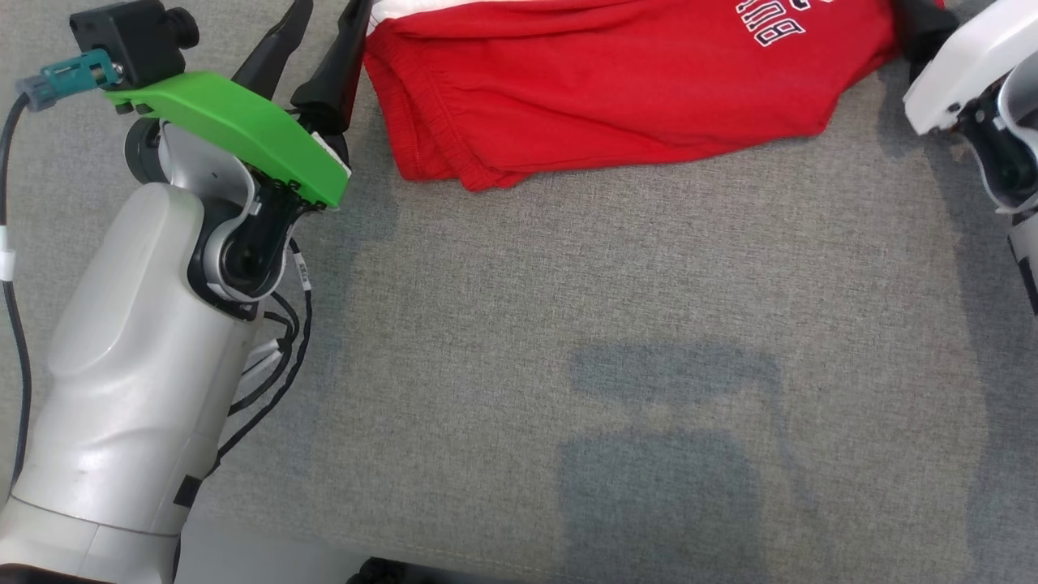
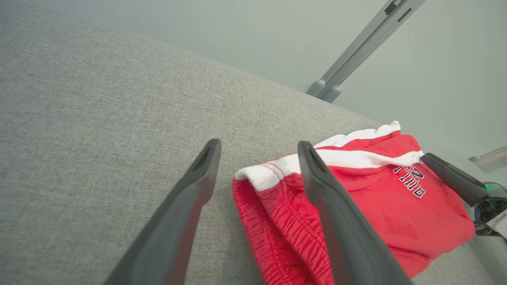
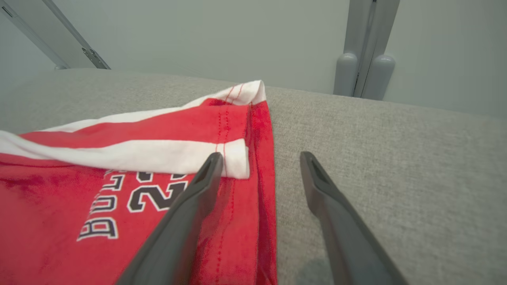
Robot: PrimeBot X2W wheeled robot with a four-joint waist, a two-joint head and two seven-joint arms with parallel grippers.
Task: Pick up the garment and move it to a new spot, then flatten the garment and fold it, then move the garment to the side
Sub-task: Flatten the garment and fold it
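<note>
The red garment (image 1: 616, 89) lies folded on the grey fabric surface at the far middle, with white trim and dark lettering. My left gripper (image 1: 328, 20) stands open at its left end. In the left wrist view that gripper (image 2: 258, 145) straddles the corner of the garment (image 2: 396, 206), one finger over the cloth and one over the bare surface. My right gripper (image 1: 920, 28) is at the garment's right end. It (image 3: 261, 157) is open across the hemmed edge of the garment (image 3: 119, 158). Neither holds cloth.
The grey fabric surface (image 1: 568, 365) spreads wide toward me, with shadows on it. Behind its far edge stand grey metal posts (image 3: 362, 67) and a slanted bar (image 2: 356, 47) against a pale wall. A black cable (image 1: 16, 324) runs along my left forearm.
</note>
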